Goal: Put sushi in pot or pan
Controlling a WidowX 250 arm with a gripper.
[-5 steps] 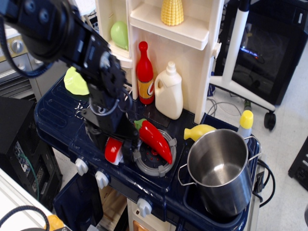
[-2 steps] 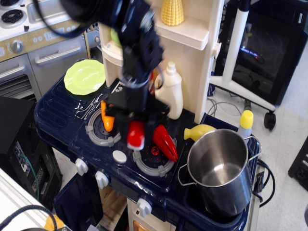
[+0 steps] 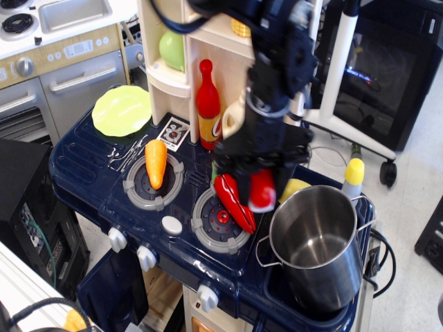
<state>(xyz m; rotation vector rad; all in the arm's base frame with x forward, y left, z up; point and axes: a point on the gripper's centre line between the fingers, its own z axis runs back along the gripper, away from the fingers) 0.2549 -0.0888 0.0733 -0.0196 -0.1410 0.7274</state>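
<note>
My gripper [image 3: 263, 181] is shut on the sushi [image 3: 262, 191], a glossy red rounded toy. It hangs in the air just left of the pot's rim, above the right burner. The pot [image 3: 317, 243] is a large shiny steel cylinder with thin side handles at the front right of the toy stove; its inside shows empty. The arm comes down from the top of the frame and hides part of the white jug and the shelf behind it.
A red chili pepper [image 3: 233, 202] lies on the right burner [image 3: 220, 223]. An orange carrot [image 3: 156, 162] lies on the left burner. A green plate [image 3: 122, 110], red sauce bottle [image 3: 208, 107], yellow bottle [image 3: 354, 177] and cream shelf unit [image 3: 181, 62] stand behind.
The gripper lifted the sushi off the stove's left front, carried it right across the burners, and now holds it beside the pot's rim. The carrot became visible.
</note>
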